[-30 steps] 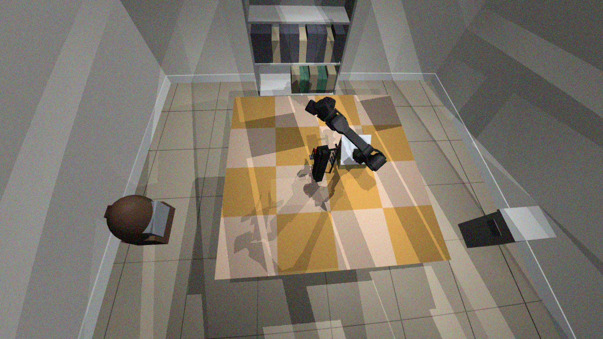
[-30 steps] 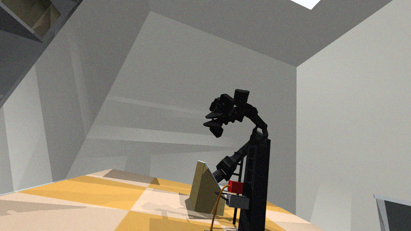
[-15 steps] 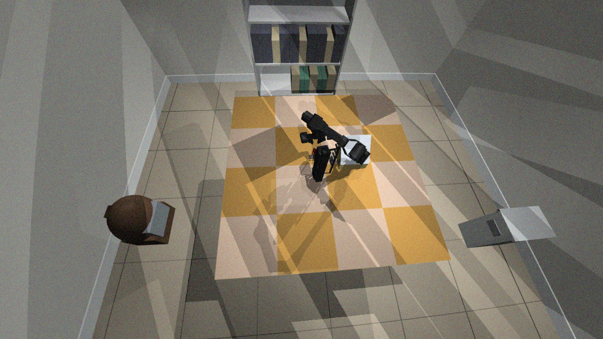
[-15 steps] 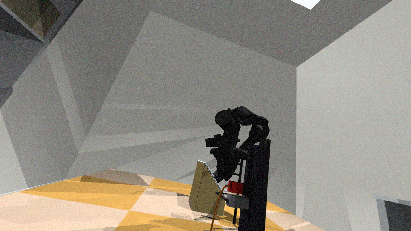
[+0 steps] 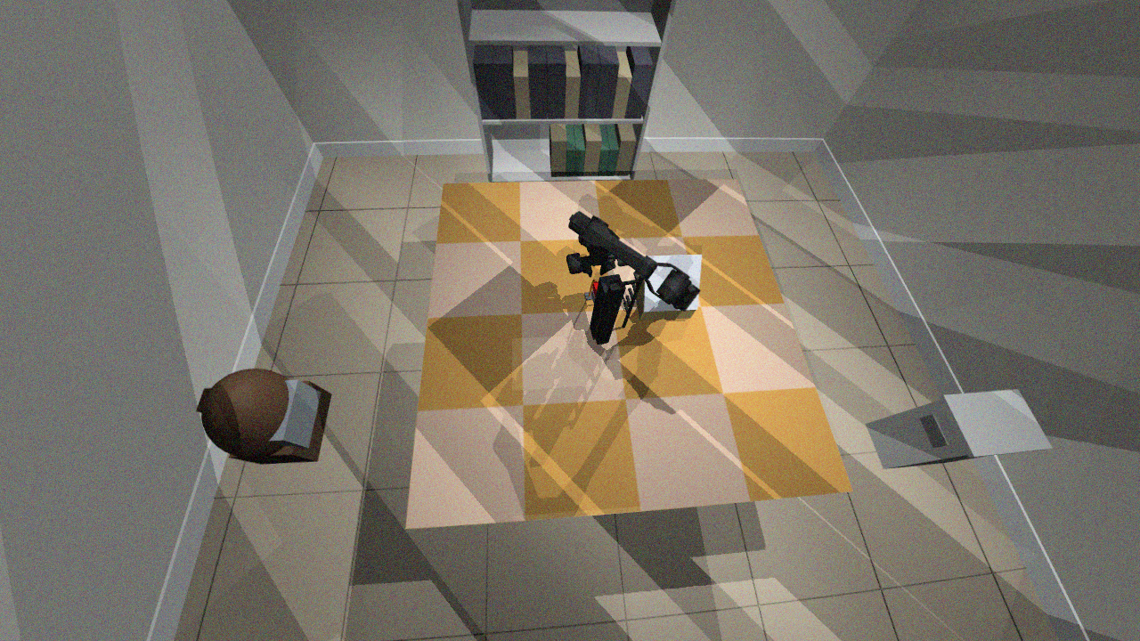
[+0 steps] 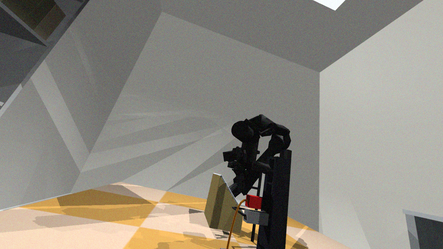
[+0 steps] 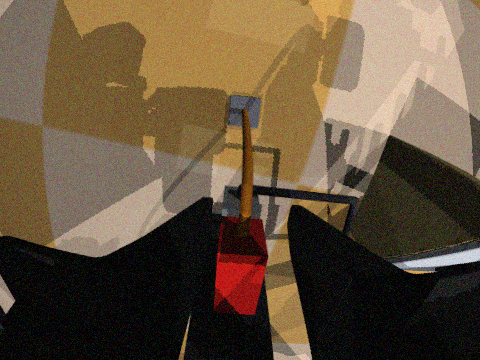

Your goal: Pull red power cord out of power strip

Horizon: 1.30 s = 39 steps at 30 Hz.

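From the top, the arm [image 5: 630,255] is seen folded over a checked rug [image 5: 478,446], the red plug [image 5: 596,285] barely showing beside a black stand [image 5: 606,306]. In the exterior view the plug [image 6: 253,201] is seated on the grey power strip [image 6: 256,216], its orange cord [image 6: 233,224] drooping down; the gripper [image 6: 237,188] is poised just above. At the wrist, the plug's [image 7: 240,267] long axis runs up the frame, cord [image 7: 247,167] end farthest away, between parted fingers that grip nothing

A tiled floor [image 5: 334,335] holds a yellow and cream checkered rug [image 5: 685,446]. A bookshelf [image 5: 565,87] stands at the rug's far edge.
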Motion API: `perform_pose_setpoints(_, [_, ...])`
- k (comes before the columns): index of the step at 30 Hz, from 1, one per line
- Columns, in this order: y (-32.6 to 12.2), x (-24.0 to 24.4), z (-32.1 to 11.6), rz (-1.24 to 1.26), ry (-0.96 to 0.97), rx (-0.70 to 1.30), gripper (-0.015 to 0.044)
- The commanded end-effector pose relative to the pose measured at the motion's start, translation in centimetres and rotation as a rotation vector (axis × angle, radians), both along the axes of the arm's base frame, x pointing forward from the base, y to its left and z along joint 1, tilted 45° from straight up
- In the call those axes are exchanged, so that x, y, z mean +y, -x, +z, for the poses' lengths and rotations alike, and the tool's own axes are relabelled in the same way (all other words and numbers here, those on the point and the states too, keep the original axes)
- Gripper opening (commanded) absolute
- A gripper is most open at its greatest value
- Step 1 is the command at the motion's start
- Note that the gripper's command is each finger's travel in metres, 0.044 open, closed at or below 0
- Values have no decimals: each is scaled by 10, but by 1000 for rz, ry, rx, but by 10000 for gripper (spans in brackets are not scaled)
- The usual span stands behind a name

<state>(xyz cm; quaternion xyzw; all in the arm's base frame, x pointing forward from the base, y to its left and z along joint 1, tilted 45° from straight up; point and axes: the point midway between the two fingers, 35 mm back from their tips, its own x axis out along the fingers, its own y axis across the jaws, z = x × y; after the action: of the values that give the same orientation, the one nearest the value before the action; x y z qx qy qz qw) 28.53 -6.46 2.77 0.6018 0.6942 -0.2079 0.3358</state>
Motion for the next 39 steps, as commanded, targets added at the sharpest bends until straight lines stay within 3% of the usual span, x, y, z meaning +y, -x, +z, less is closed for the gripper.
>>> perform_pose_setpoints(1, [1, 6, 6, -2, -6, 0, 160])
perform_pose_setpoints(19, [7, 26, 25, -2, -7, 1, 160])
perform_pose_setpoints(38, [8, 34, 17, -2, -8, 0, 160])
perform_pose_setpoints(39, [7, 32, 18, 2, -3, -1, 134])
